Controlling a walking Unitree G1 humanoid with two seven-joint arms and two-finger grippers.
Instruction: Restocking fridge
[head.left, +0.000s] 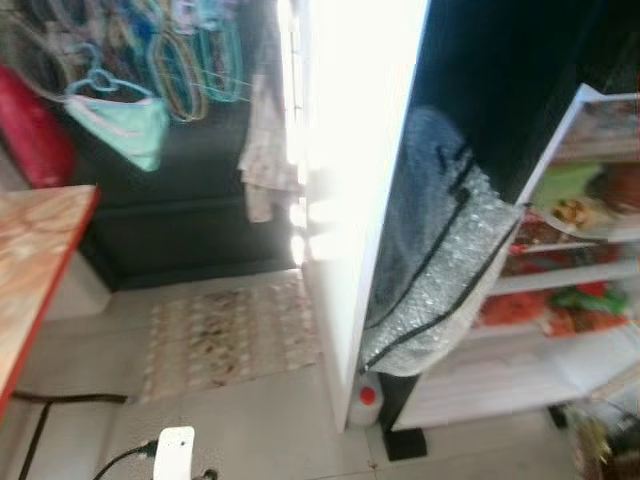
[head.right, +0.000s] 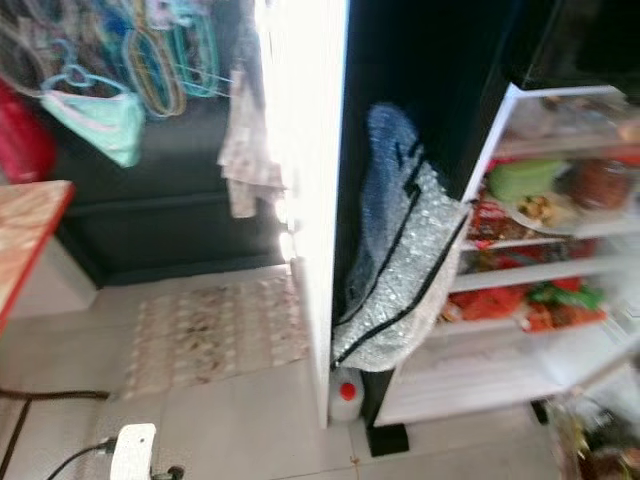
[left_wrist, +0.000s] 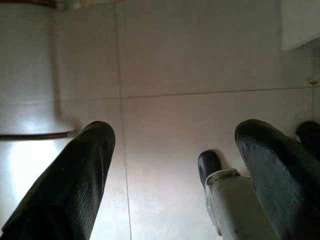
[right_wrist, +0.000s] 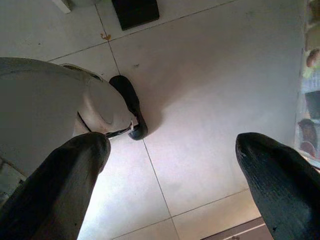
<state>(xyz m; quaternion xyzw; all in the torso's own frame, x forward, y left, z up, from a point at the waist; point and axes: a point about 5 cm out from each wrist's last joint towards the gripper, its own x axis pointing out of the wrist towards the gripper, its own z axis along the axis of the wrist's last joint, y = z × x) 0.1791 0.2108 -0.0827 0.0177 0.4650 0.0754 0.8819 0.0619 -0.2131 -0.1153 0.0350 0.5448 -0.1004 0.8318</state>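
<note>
While your head camera is tilted and blurred, you've got the fridge (head.left: 560, 290) standing open at the right, shelves running across, crowded with food; its long axis runs upright and the open front faces you. Watch the silver padded bag (head.left: 440, 270) hanging at its near edge and the small red-capped bottle (head.left: 366, 400) on the floor below: step in carelessly and I'd say you'll snag one or kick the other. Left wrist view: the left gripper (left_wrist: 175, 170) hangs over bare tile, fingers spread, nothing between them, the robot's right gripper beside it. Right wrist view: the right gripper (right_wrist: 172, 175) is likewise spread and empty, so you've nothing in hand to restock yet.
</note>
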